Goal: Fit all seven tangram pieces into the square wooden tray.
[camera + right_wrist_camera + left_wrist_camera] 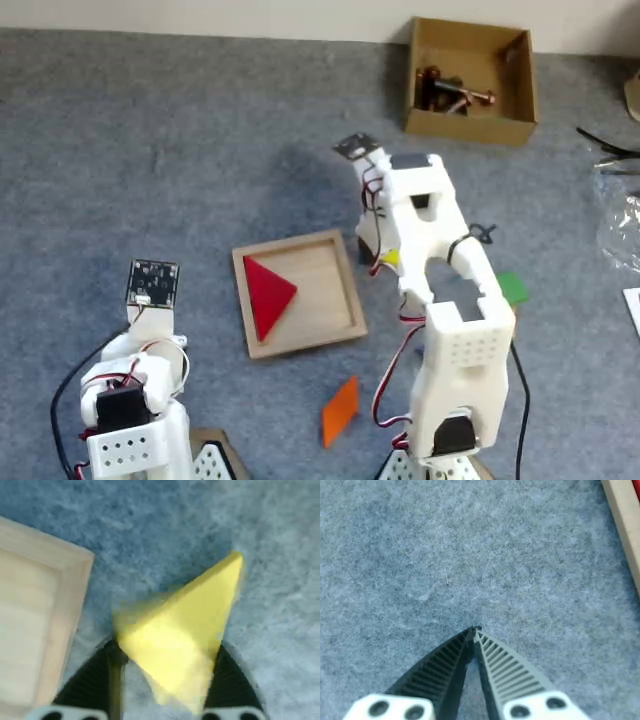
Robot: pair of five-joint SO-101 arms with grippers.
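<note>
Well forward, right gripper [165, 652] holds triangle [195, 605].

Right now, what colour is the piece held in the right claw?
Yellow. The triangular piece in the right claw shows best in the right wrist view.

Both arms are white printed shells around black servos. The left arm [135, 420] has a perforated plate, red and black cables, and a dark circuit board at its 12 o'clock end. The right arm [455, 340] has a dotted panel, red wires at 9 o'clock and a black cable at 3 o'clock. The left gripper [474, 630] has ribbed fingers, one black, one grey, on white mounts with screw holes.
</note>
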